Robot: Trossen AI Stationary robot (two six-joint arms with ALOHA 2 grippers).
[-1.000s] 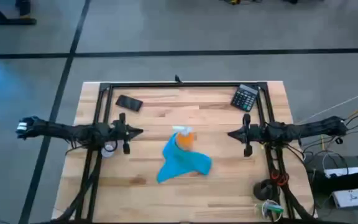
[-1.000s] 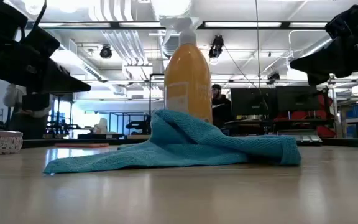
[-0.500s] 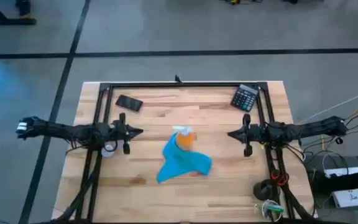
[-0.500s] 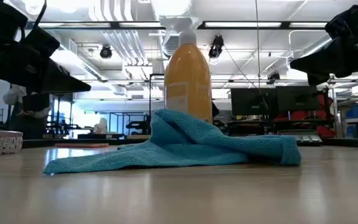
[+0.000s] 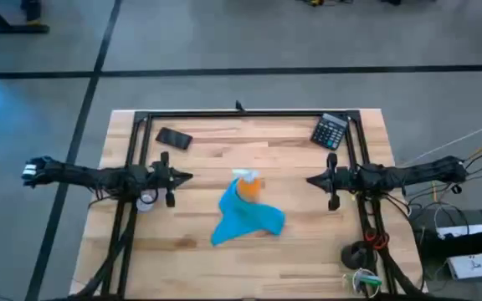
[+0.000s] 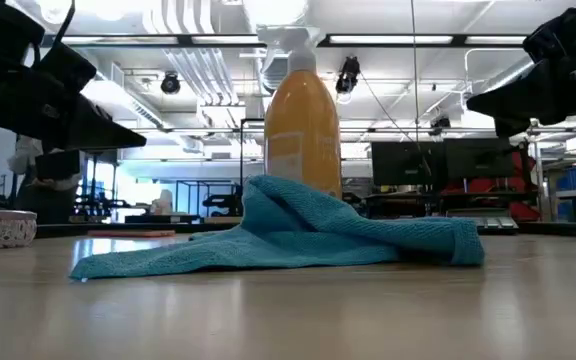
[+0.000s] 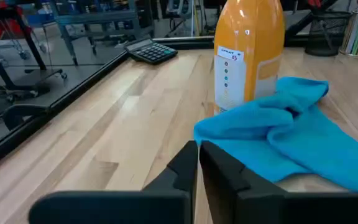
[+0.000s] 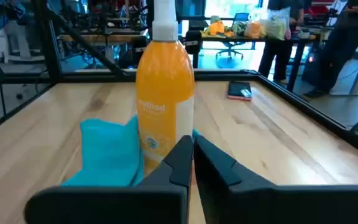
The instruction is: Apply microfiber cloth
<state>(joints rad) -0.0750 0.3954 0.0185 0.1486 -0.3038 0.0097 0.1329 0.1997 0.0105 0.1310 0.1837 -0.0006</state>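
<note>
The soft turquoise-blue microfiber cloth lies crumpled mid-bench against the orange plastic spray bottle. Left fingers and right fingers hover alongside, closed, empty.

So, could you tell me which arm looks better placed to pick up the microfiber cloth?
Probably the left. Both the left gripper and right gripper hover shut and level beside it, but the microfiber cloth trails toward the left arm's side, whereas the orange spray bottle partly blocks the right's path.

Soft, nubby microfiber cloth beside glossy plastic spray bottle on smooth wooden table
</note>
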